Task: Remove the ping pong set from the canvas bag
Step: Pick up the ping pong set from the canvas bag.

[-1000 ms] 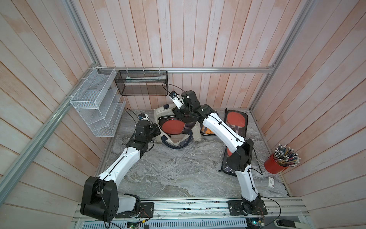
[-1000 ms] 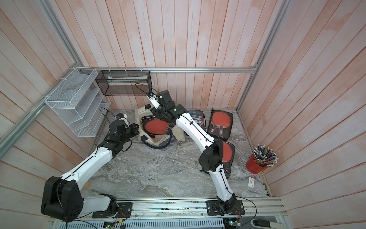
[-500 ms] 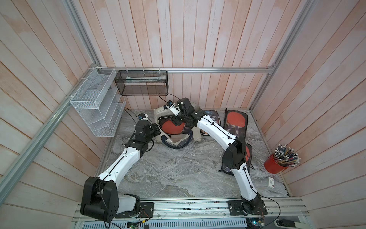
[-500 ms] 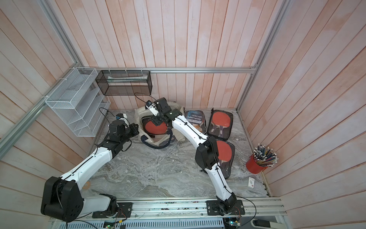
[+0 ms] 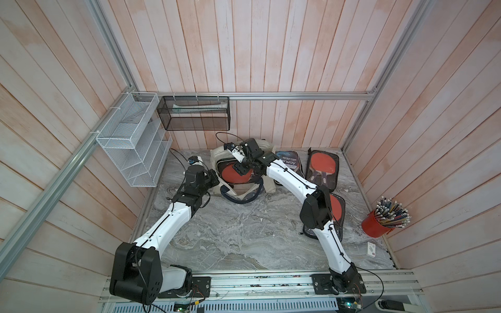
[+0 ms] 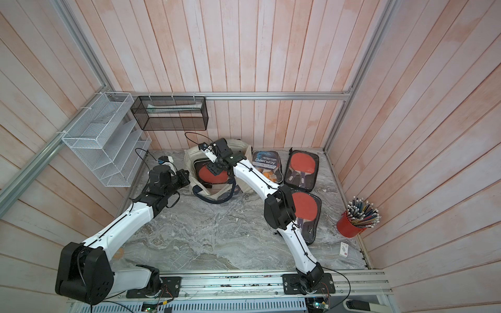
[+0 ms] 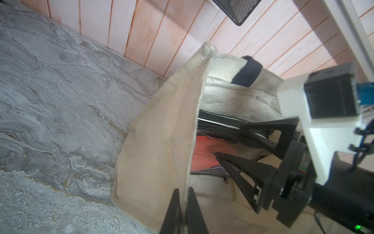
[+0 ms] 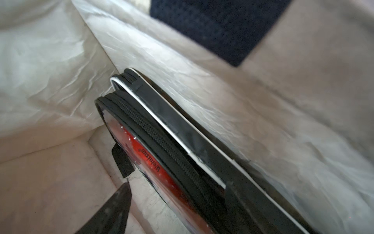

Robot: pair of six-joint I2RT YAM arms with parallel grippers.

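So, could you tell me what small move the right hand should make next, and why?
Probably close the right hand on the paddle case: its open fingers appear to straddle the case's zipped edge inside the canvas bag, while the left hand pinches the bag's rim open.

In canvas bag [image 5: 215,160], right jaws over red ping pong set [image 5: 227,175]; left jaws at bag's edge.

Canvas bag [image 5: 215,162]: cream, navy strap handles, mouth open, at rear of bench [image 5: 244,238].
Ping pong set [image 5: 230,174]: black zipped case, clear face showing red paddle, inside the bag.
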